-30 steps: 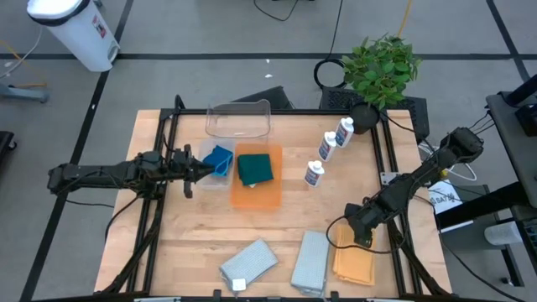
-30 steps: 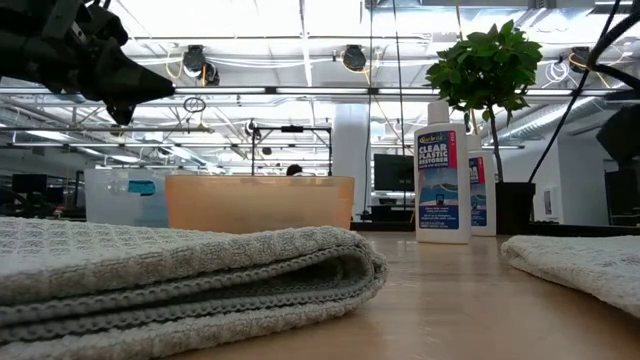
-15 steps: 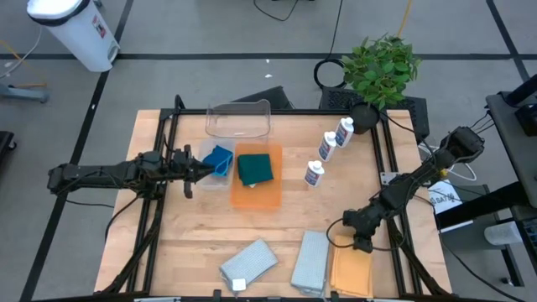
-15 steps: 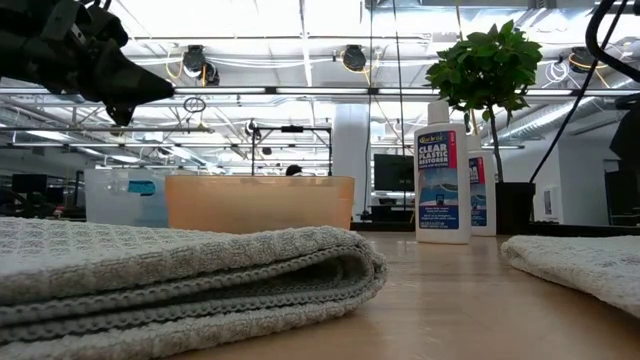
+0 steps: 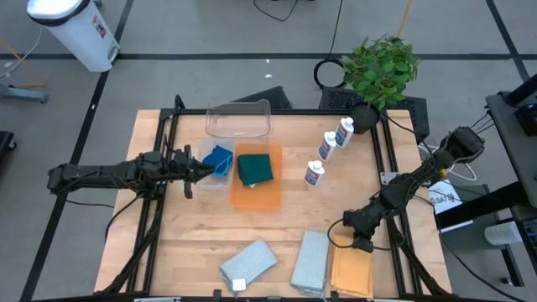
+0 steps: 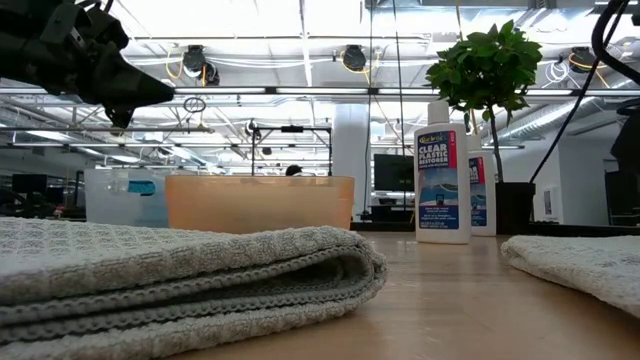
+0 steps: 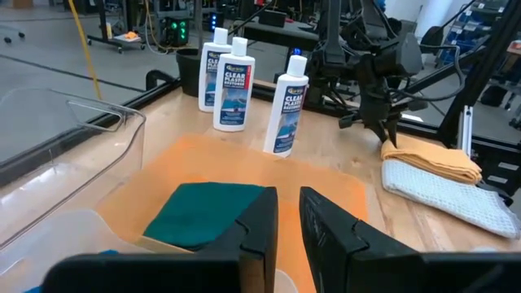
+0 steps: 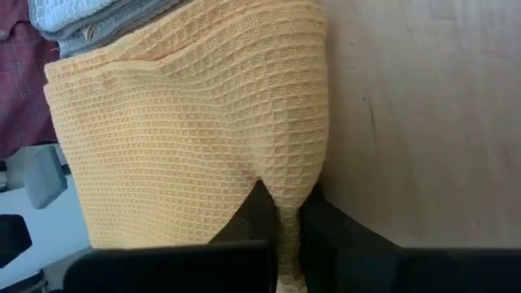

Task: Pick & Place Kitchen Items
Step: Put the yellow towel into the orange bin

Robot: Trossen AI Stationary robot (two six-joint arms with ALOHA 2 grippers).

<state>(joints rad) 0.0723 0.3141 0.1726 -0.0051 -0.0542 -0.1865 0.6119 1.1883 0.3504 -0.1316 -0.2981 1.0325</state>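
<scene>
A: Right wrist view: right gripper (image 8: pixel 281 213) is pinched onto the edge of the orange folded cloth (image 8: pixel 187 122), a ridge of fabric bunched between the two fingers. Cloth lies flat on the wooden table (image 8: pixel 423 106), a grey folded cloth (image 8: pixel 98 20) just beside its far edge.

B: High view agrees? Where is it on the table?

A: Yes. Right gripper (image 5: pixel 357 238) sits at the cloth's top edge, near the table's front right corner. Orange cloth (image 5: pixel 352 270) lies touching the grey one (image 5: pixel 310 262); another grey cloth (image 5: pixel 248 262) is near it to the left.

B: Left arm?

A: Left gripper (image 5: pixel 201 170) hovers by the blue sponges (image 5: pixel 218 159), fingers nearly together, only a thin gap in the left wrist view (image 7: pixel 289 224), nothing held. Dark green pad (image 5: pixel 255 168) lies on an orange tray (image 5: pixel 256 195) next to the sponges. Clear plastic tub (image 5: pixel 239 120) sits behind them.

B: Bottles?

A: Three white blue-labelled bottles (image 5: pixel 327 149) upright in a diagonal row, right of the tray, near the potted plant (image 5: pixel 382 67). Well apart from both grippers.
</scene>
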